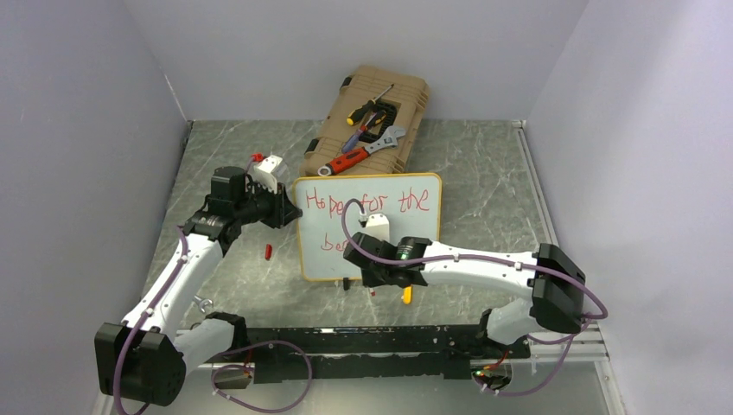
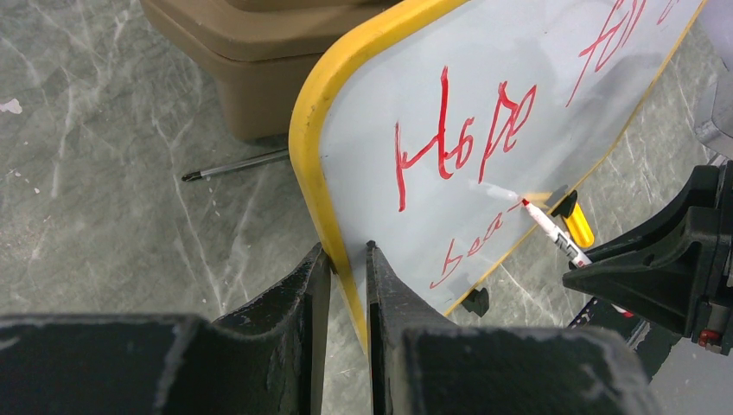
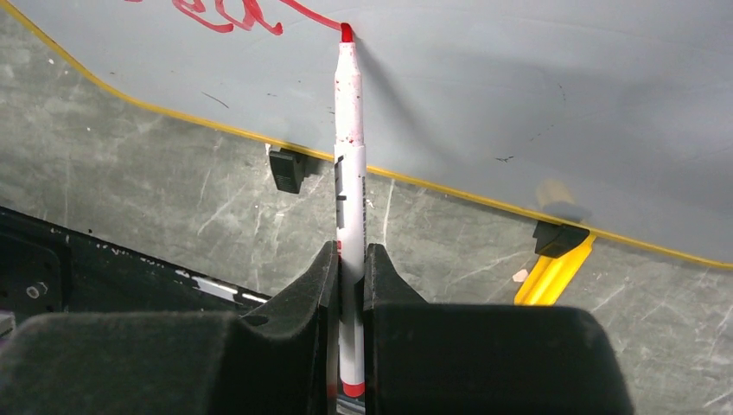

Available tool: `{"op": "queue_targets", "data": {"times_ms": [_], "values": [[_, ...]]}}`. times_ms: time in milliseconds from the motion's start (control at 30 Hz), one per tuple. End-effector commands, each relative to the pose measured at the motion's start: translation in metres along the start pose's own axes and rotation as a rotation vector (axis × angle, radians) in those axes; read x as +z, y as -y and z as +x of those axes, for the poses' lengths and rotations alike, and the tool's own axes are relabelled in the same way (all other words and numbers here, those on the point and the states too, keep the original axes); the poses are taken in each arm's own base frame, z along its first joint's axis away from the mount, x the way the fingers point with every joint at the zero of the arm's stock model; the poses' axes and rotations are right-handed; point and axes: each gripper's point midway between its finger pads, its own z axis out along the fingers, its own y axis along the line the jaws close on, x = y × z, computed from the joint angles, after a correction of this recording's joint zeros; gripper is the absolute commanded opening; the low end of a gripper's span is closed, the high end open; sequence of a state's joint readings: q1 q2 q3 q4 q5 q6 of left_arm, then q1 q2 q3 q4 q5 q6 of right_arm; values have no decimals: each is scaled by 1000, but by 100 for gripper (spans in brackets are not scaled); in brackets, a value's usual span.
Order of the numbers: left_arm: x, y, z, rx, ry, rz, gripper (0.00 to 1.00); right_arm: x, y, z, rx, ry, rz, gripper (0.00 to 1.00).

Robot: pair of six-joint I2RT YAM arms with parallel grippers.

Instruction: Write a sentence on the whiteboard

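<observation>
Jaws of the left arm [image 1: 173, 285] pinch the left edge of the whiteboard [image 1: 415, 226], which stands mid-bench [image 1: 484, 181], long axis left-right, facing the arms. Jaws of the right arm [image 1: 484, 259] grip a marker [image 3: 349, 173], its tip forward on the lower line of the sentence [image 1: 380, 205].

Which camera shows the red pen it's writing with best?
The right wrist view: the marker fills it, clamped in the right gripper, tip on the whiteboard. The left wrist view shows it small, from the side. From above, that gripper hides it.
</observation>
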State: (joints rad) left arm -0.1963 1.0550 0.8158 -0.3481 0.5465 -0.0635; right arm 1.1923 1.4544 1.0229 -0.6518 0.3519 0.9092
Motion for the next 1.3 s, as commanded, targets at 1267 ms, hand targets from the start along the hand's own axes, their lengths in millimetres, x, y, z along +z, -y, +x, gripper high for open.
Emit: {"op": "queue_targets", "data": {"times_ms": [1267], "values": [[-2, 19, -6, 33, 7, 76, 0, 5, -3, 17, 4, -55, -15, 0]]}}
